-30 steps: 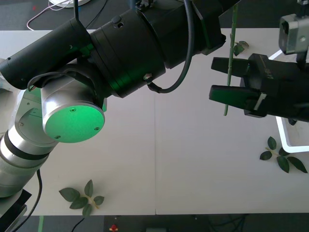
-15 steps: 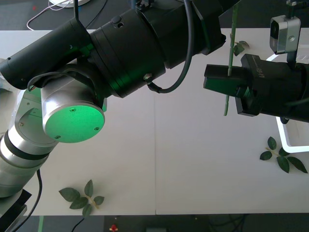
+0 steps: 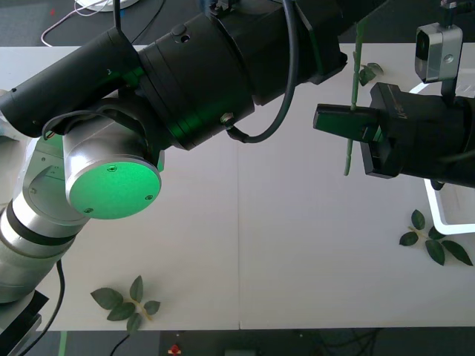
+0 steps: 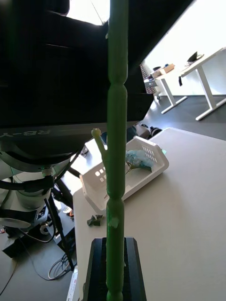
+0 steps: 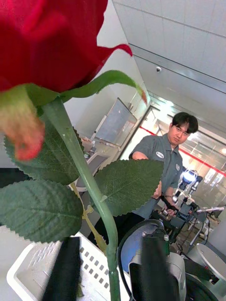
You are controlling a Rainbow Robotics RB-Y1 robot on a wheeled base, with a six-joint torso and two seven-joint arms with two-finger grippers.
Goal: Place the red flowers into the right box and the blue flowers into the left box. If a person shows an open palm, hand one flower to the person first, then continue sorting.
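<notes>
Stem of a red rose point(image 3: 352, 111) hanging upright above the table point(image 3: 297, 252), crossing between the black fingers of the right gripper point(image 3: 349, 127), pressed together on it partway down the stem. Lower end of stem poking out below the fingers, clear of the tabletop. Rose head point(image 5: 47, 42) with green leaves point(image 5: 127, 181) close before the left wrist camera. Left gripper point(image 5: 110, 273) opening around the same stem higher up, black fingers on either side of it. White perforated tray point(image 4: 125, 176) with a pale-blue flower point(image 4: 139, 159) inside, well beyond the stem. Loose leaf sprigs point(image 3: 128, 302) on the table.
</notes>
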